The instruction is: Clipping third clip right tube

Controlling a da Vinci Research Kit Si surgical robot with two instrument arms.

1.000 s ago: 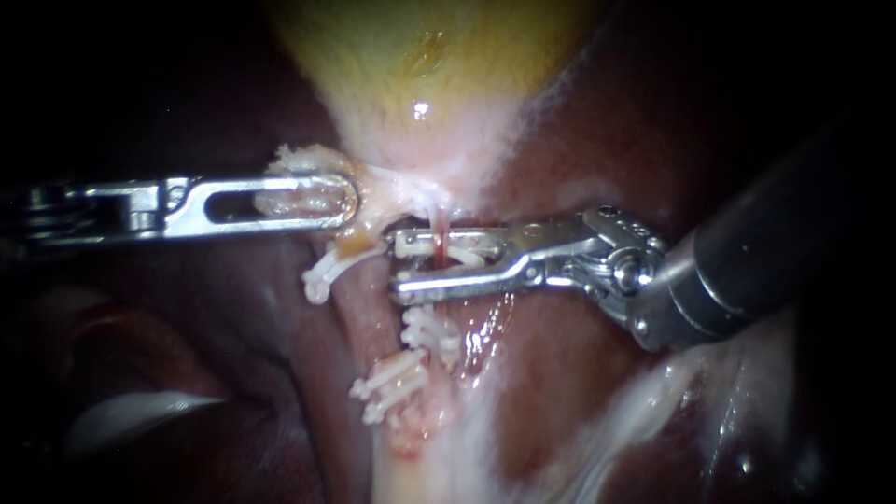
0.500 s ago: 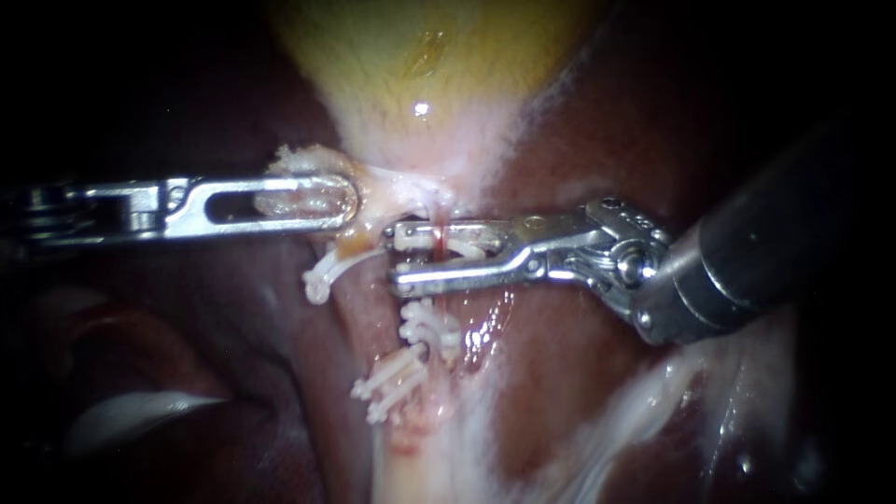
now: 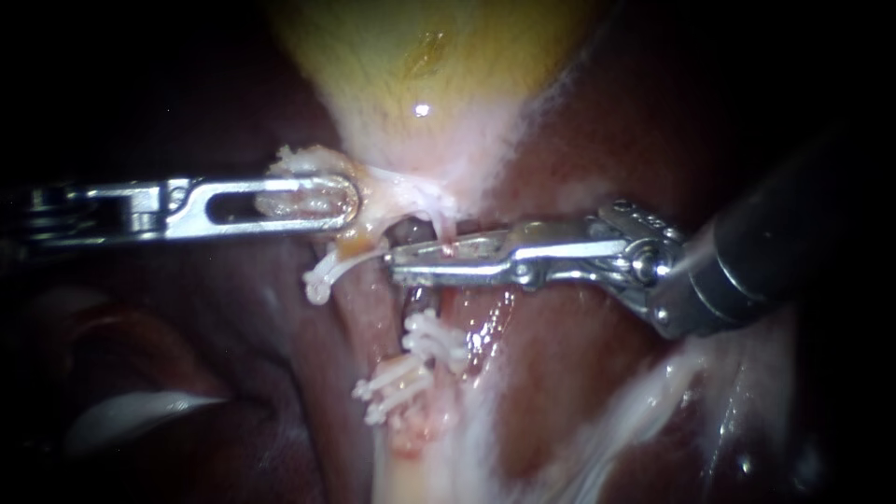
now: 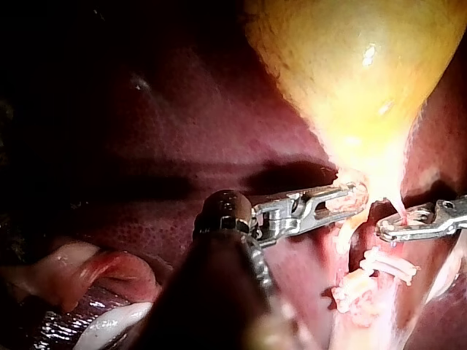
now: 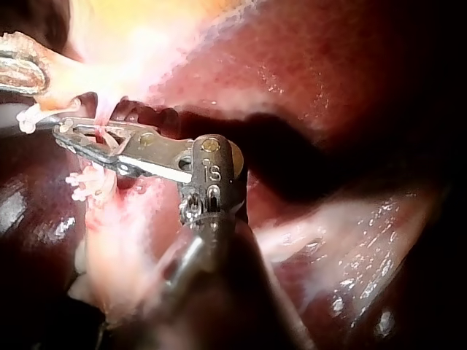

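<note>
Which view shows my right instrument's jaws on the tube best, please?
The endoscope view: the right instrument lies side-on, jaws closed on a clip around the tube. The right wrist view shows them obliquely from behind; the left wrist view shows them small, beyond the left instrument.

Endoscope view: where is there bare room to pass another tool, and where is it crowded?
Free: liver below the right tool; liver under the left tool. Crowded: between the tool tips, where the right tool is shut on a clip on the tube, with more clips below.
</note>
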